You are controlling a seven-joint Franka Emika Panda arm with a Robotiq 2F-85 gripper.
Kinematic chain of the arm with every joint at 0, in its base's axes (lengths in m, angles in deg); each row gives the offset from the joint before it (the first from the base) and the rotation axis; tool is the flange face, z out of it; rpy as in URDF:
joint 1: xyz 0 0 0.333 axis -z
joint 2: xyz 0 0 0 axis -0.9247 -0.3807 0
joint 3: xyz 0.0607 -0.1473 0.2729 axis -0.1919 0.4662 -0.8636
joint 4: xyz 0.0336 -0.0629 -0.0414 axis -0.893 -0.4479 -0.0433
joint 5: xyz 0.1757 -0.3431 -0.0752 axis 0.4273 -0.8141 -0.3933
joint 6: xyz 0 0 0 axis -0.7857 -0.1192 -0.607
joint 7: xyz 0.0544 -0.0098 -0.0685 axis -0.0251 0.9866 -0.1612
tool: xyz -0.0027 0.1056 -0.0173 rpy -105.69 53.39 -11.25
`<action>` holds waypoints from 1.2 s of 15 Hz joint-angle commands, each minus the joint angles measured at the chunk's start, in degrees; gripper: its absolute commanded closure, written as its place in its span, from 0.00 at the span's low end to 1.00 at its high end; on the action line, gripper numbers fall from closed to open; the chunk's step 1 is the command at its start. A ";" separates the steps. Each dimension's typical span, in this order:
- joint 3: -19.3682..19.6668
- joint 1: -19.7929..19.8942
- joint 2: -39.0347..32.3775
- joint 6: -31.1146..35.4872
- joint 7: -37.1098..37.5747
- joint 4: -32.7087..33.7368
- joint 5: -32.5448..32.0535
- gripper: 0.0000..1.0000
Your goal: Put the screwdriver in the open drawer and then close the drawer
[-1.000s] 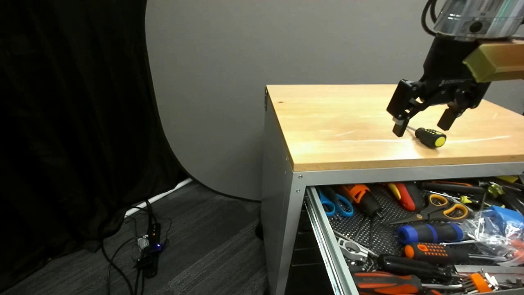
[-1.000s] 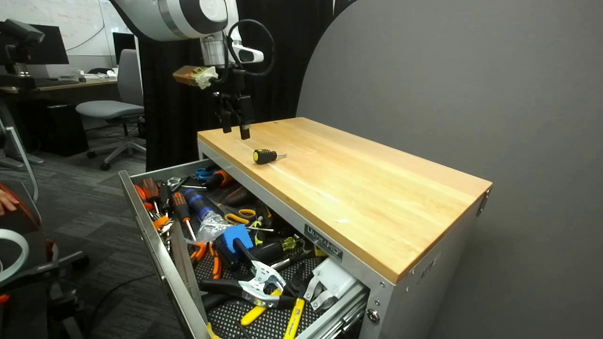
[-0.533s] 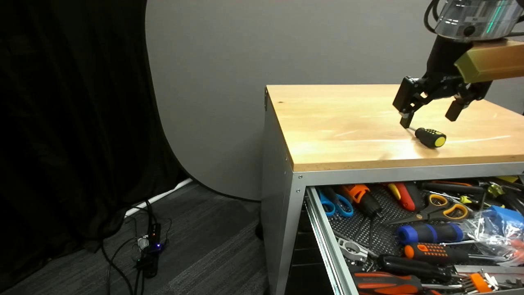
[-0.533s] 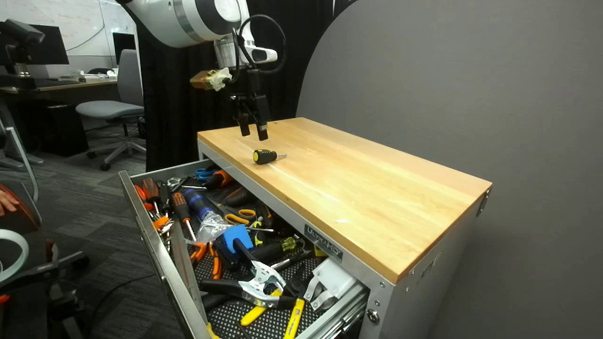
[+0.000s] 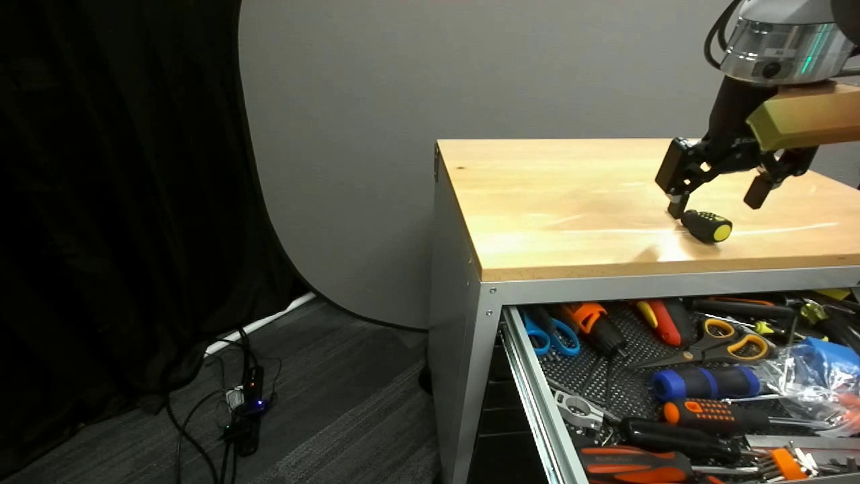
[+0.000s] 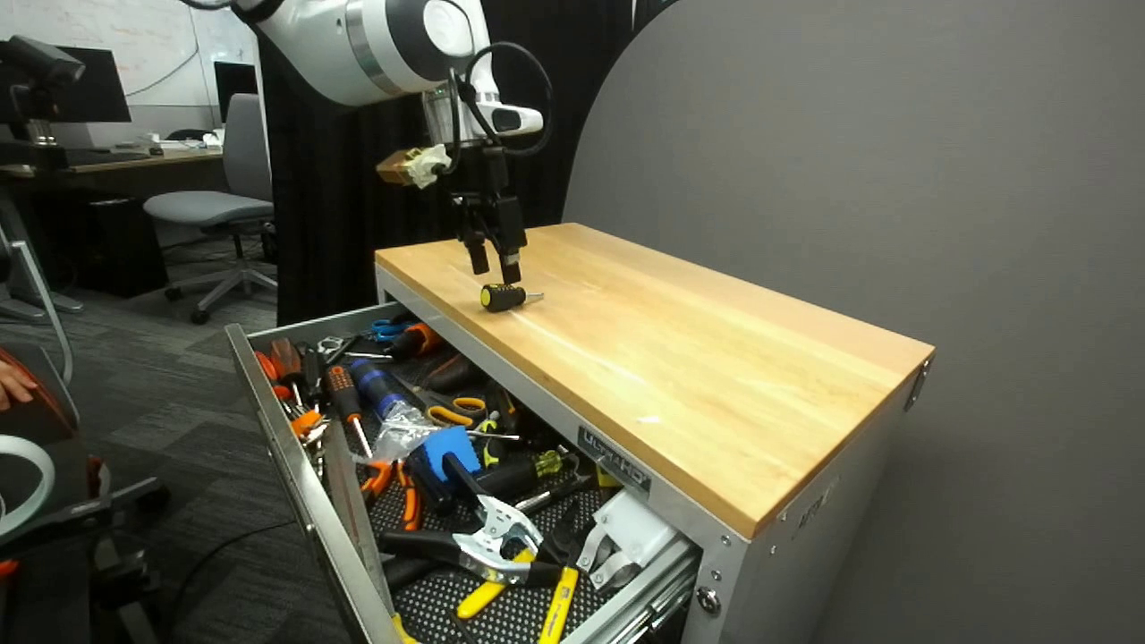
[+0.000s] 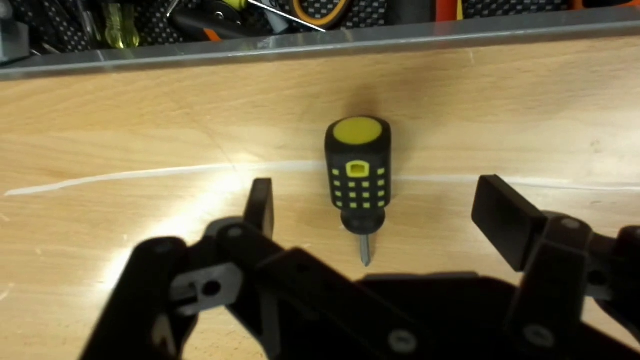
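Note:
The stubby yellow-and-black screwdriver (image 5: 705, 226) lies on the wooden tabletop near the drawer side; it also shows in an exterior view (image 6: 504, 297). In the wrist view the screwdriver (image 7: 358, 170) has its handle toward the drawer and its short shaft toward the gripper's base. My gripper (image 6: 496, 266) is open and empty, just above the tabletop, close to the shaft end of the handle. In the wrist view the fingers of the gripper (image 7: 378, 202) stand apart on either side of the screwdriver, not touching it. The top drawer (image 6: 311, 501) is pulled open and full of tools.
The drawer holds scissors (image 5: 712, 346), a blue-handled tool (image 5: 705, 382), an orange-handled screwdriver (image 5: 715, 415) and a clamp (image 6: 501, 541). The cabinet's metal front edge (image 7: 320, 46) separates tabletop and drawer. A grey panel (image 6: 859, 179) stands behind the cabinet.
My gripper has moved rightward in both exterior views, over to the screwdriver, and has come lower in the last half second. It stays open. The screwdriver and drawer have not moved.

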 commanded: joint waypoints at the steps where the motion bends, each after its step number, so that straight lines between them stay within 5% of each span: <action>1: 1.10 -1.06 -1.71 -0.56 2.22 1.90 -0.99 0.26; 9: 0.05 0.81 -0.82 0.27 0.73 -0.38 3.90 0.87; 14: -1.44 2.00 5.11 -1.01 -3.80 -7.07 9.29 0.89; 18: -2.18 1.86 13.66 -2.17 -4.49 -18.64 11.03 0.89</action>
